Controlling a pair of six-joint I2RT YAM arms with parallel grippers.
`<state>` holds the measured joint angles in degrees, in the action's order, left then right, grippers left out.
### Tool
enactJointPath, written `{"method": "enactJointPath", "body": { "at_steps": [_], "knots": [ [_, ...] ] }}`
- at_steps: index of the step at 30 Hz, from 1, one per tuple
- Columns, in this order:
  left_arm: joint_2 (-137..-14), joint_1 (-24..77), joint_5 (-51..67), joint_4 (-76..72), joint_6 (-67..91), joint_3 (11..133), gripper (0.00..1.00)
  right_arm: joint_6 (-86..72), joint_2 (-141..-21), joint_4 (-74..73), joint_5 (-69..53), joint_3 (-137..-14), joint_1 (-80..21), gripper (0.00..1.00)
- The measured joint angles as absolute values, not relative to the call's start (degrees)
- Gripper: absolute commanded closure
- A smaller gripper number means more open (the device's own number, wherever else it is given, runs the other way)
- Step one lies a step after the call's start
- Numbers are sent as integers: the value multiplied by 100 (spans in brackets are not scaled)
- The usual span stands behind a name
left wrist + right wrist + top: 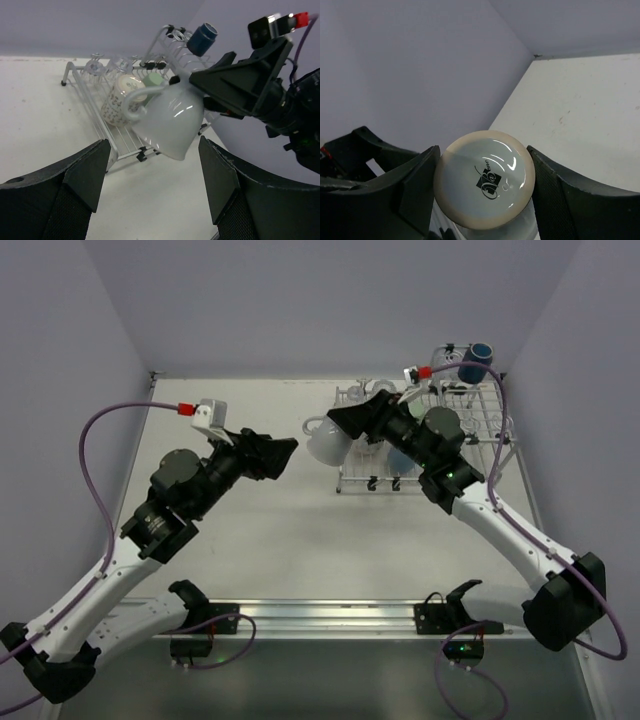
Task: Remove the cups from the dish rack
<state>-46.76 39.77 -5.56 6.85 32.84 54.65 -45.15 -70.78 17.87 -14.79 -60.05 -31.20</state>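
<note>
The right arm stretches from the table's [260,540] near right corner up and leftward, its hand [345,425] clamped on the base end of a glossy white ceramic mug [326,440]. The mug hangs in the air above the table, just left of the silver wire dish rack [492,430]. Its long axis slants down toward the mouth, mouth facing away from the right hand toward the left hand [283,453]. The left arm reaches in from the near left corner, its hand wide open and empty, close to the mug. One dark navy mug [478,362] sits on the rack's raised far corner. The rack tray holds one patterned whitish cup [117,102], one pale green cup [152,80] and at least two clear glasses [95,67].
</note>
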Motion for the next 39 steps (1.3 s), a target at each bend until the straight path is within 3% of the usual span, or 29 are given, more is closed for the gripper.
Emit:
{"method": "enactJointPath", "body": {
  "at_steps": [17, 39],
  "knots": [
    [-4897, 3977, 45, 764, 3861, 5647, 19, -6121, -6654, 3424, -2978, -4788, -2630, 76],
    [-5011, 3986, 1297, -1081, 5704, 4071, 16, -6947, -6746, 4497, -2770, -4394, -2532, 75]
  ]
}}
